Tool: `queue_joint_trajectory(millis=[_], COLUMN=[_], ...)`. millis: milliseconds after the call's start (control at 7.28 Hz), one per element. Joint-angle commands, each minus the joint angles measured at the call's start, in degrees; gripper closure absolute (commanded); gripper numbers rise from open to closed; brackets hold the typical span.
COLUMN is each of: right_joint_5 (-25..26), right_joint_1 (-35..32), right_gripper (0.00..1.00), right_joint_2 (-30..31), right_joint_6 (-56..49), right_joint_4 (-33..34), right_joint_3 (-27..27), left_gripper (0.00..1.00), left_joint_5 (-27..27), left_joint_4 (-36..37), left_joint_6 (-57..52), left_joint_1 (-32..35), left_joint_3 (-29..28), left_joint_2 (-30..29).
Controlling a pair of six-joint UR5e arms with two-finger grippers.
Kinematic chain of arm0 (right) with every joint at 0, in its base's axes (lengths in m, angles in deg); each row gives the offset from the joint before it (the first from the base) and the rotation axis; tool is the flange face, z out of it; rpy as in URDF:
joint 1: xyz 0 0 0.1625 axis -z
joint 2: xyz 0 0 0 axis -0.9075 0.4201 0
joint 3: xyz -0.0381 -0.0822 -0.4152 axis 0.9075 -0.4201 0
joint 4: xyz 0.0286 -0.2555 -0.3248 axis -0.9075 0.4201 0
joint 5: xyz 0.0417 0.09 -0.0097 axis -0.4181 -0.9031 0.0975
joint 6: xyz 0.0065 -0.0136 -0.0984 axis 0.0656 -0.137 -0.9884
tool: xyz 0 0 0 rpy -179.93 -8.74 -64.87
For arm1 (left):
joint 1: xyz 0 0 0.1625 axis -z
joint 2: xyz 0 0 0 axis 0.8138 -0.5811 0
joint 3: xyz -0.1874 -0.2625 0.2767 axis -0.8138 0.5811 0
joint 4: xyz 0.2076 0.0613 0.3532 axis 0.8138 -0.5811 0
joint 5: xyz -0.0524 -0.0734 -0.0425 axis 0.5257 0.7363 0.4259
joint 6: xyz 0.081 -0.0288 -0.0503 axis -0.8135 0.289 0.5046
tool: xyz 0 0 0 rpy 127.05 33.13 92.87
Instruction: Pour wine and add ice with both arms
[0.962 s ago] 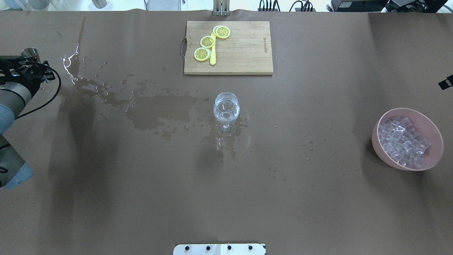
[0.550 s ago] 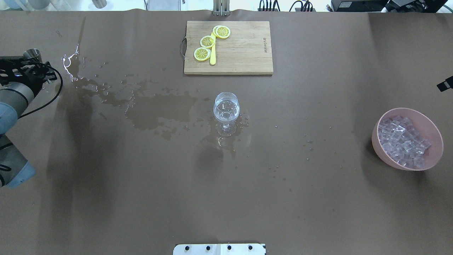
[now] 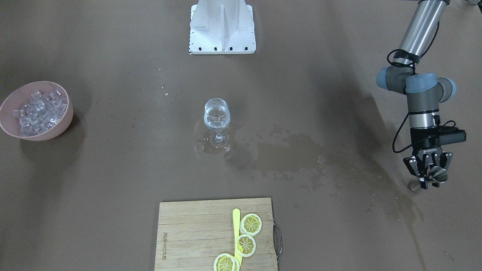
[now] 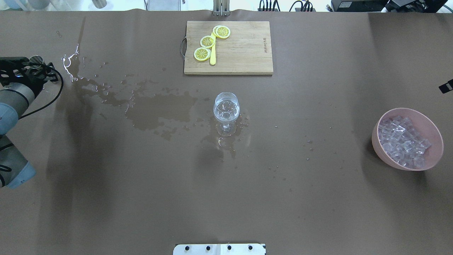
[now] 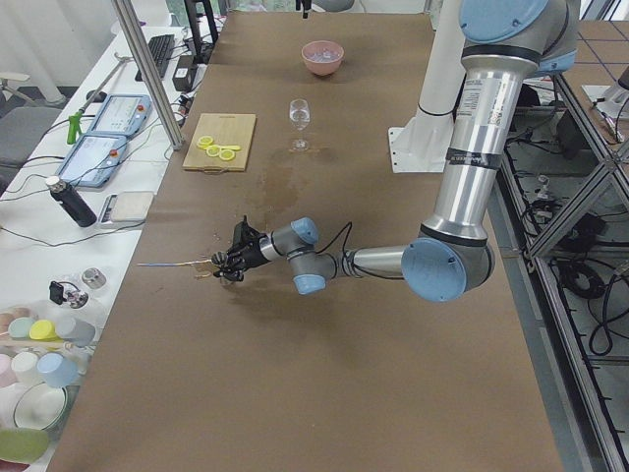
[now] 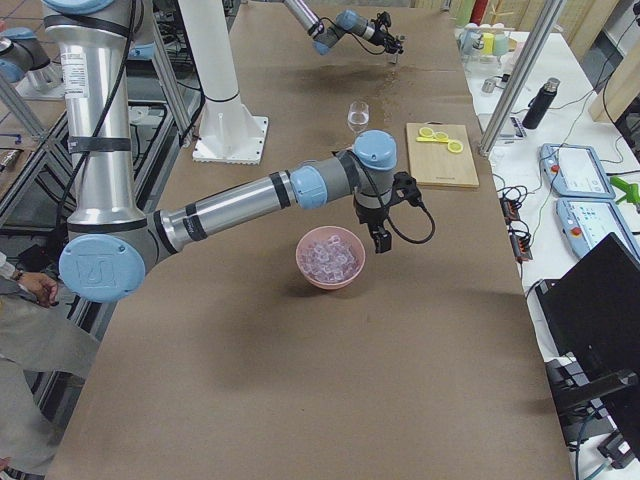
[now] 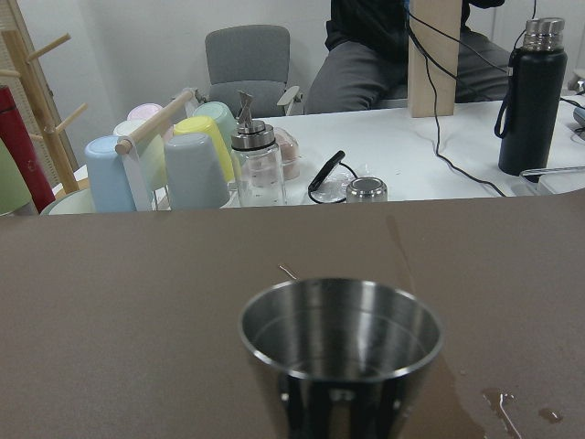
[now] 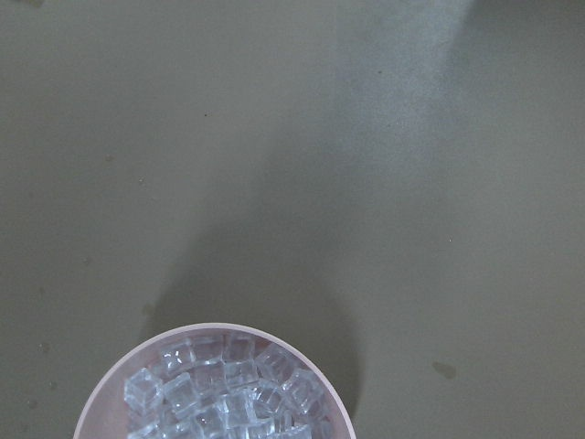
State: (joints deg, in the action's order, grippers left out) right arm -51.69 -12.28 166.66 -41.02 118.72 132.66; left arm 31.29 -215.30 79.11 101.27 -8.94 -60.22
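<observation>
A stemmed glass with clear wine in it stands at the table's middle; it also shows in the front view. The ice is heaped in a pink bowl at the right, and shows in the right wrist view. My left gripper is shut on a steel cup, upright and low over the table's far left. My right gripper hovers beside the bowl, beyond its far rim. Only a black tip of it shows overhead; I cannot tell whether it is open.
A wooden cutting board with three lemon slices and a yellow knife lies at the far middle. A spilled wet patch runs from the glass to the left gripper. The white robot base is at the near edge.
The left gripper has shifted slightly with the steel cup, which now sits mostly hidden under it. The right gripper's tip has slid a little further off the right edge.
</observation>
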Motion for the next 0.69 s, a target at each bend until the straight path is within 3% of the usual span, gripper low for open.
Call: queue_joint_trajectory(millis=[0, 137, 275, 412, 550], right_joint_5=[-0.03, -0.03, 0.06, 0.06, 0.06], right_joint_1=[0.0, 0.0, 0.0, 0.0, 0.0], right_gripper=[0.0, 0.0, 0.0, 0.0, 0.0], right_joint_2=[0.94, 0.95, 0.95, 0.95, 0.95], right_joint_6=[0.06, 0.06, 0.06, 0.06, 0.06], right_joint_4=[0.05, 0.05, 0.05, 0.05, 0.05], right_joint_3=[1.28, 1.28, 1.28, 1.28, 1.37], left_gripper=[0.43, 0.41, 0.12, 0.02, 0.02], left_joint_5=[-0.07, 0.11, 2.81, 5.53, 5.65], left_joint_4=[0.05, -0.03, -1.16, -2.39, -2.49], left_joint_6=[-0.02, -0.2, -0.63, -0.81, -1.33], left_joint_1=[-0.13, -0.04, 0.05, 0.22, 0.22], left_joint_3=[0.42, 0.86, 1.13, 1.39, 1.48], left_joint_2=[-0.05, 0.12, 0.39, 1.0, 1.35])
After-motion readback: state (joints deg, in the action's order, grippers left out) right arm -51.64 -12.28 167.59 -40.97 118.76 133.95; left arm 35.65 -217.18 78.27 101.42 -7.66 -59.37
